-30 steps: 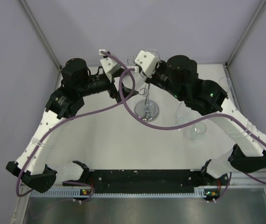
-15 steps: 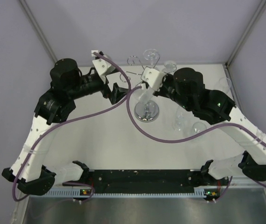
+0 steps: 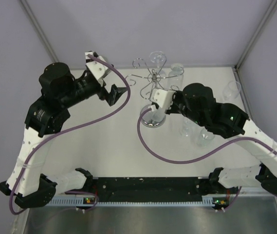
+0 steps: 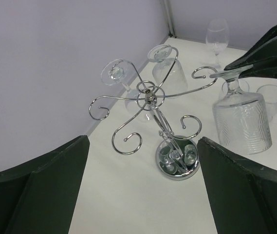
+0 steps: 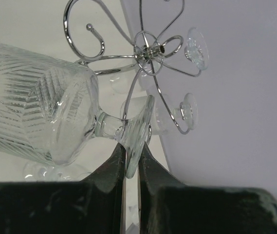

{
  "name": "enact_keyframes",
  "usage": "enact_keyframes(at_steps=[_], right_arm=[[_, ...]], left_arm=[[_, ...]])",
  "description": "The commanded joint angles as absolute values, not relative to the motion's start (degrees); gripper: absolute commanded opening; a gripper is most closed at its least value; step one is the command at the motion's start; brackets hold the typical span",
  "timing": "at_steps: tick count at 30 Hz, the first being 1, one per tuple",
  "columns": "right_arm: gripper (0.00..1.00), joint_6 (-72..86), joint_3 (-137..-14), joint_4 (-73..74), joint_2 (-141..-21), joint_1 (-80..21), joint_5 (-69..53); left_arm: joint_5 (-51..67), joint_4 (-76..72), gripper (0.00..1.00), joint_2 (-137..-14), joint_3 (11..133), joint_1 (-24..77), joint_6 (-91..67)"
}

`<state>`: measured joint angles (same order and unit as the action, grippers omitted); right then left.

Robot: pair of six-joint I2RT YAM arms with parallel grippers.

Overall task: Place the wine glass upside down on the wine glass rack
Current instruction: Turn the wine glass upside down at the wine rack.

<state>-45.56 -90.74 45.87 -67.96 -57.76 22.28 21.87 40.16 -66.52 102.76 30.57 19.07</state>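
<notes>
Left claw (image 3: 118, 92): gaping fully, gripping nothing.
Wine glass rack (image 4: 150, 95): standing just ahead of the right claw (image 5: 131, 151), one scroll arm lying beside the glass foot.
Wine glass (image 5: 41, 107): hanging bowl-down, the right claw pinching only its foot rim.
Risk: this thin grip slipping, or the foot knocking a scroll and tipping the rack.

Setting: robotics lab test cell. Evidence: plain lilac-grey walls (image 3: 201, 29) on three sides; bare aluminium frame posts (image 3: 43, 36) at the back corners; white tabletop (image 3: 114, 146); two white-and-black robot arms, left arm (image 3: 28, 146) and right arm (image 3: 255, 141), bolted to a black rail (image 3: 148, 185) at the near edge; loose purple cables (image 3: 177, 159)
</notes>
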Motion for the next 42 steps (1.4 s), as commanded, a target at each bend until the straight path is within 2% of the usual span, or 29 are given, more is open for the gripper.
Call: enact_keyframes(at_steps=[1,16,42], right_arm=[[0.00,-48.0,-89.8,40.9,-66.4,-59.1,24.6],[0.00,-55.3,-84.2,33.2,-70.0,-59.7,31.8],[0.00,-62.9,-88.9,29.1,-77.6,-61.7,37.2]], left_arm=[[18.0,39.4,0.99,-65.8,104.2,30.5,20.5],[11.2,38.1,0.99,-66.1,103.5,30.4,22.2],[9.7,37.8,0.99,-65.9,102.7,30.3,23.9]])
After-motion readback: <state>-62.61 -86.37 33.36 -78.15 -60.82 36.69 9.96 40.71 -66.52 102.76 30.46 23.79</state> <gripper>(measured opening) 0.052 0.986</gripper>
